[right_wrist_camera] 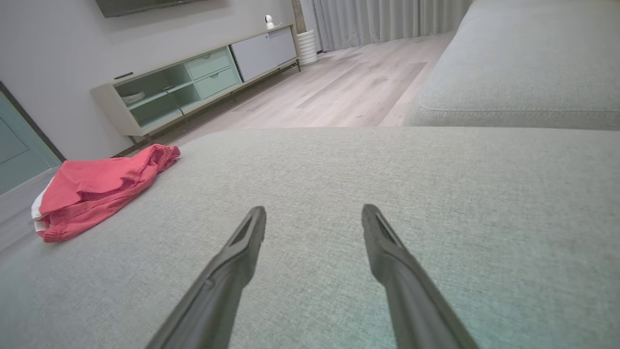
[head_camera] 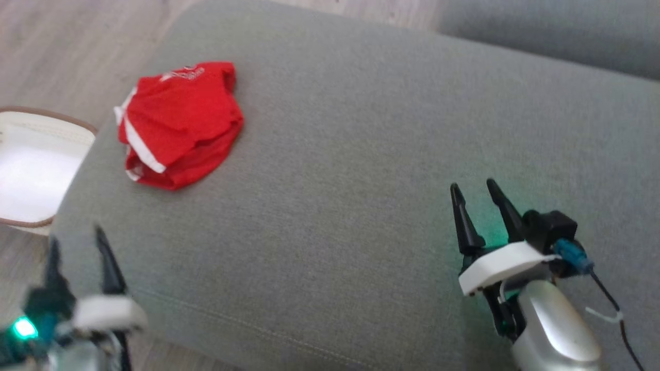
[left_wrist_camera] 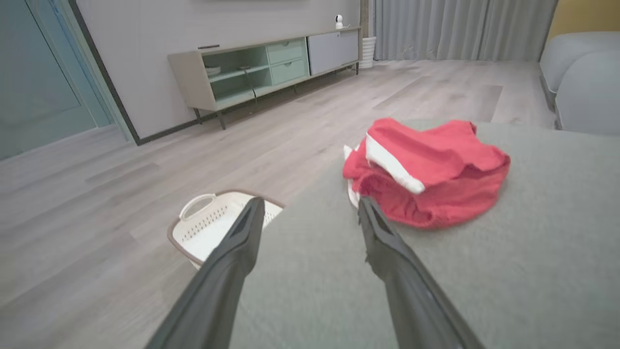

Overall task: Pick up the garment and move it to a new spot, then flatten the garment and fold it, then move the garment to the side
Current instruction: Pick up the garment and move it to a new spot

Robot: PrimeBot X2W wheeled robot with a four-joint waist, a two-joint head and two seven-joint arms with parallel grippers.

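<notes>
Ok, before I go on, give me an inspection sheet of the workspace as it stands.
Surface: grey cushion, fabric smooth.
Job's things: red garment with white trim, in a loose heap near the cushion's far left corner, apart from both grippers.
Clutter: nothing seen.
Grippers: left gripper open, empty, at the cushion's near left edge, blurred in the head view; right gripper open, empty, over the cushion's right part.
Cables: dark cable with blue connector and white tie at the right wrist.
Surroundings: white basket on the wood floor left of the cushion; media console and curtains beyond.
</notes>
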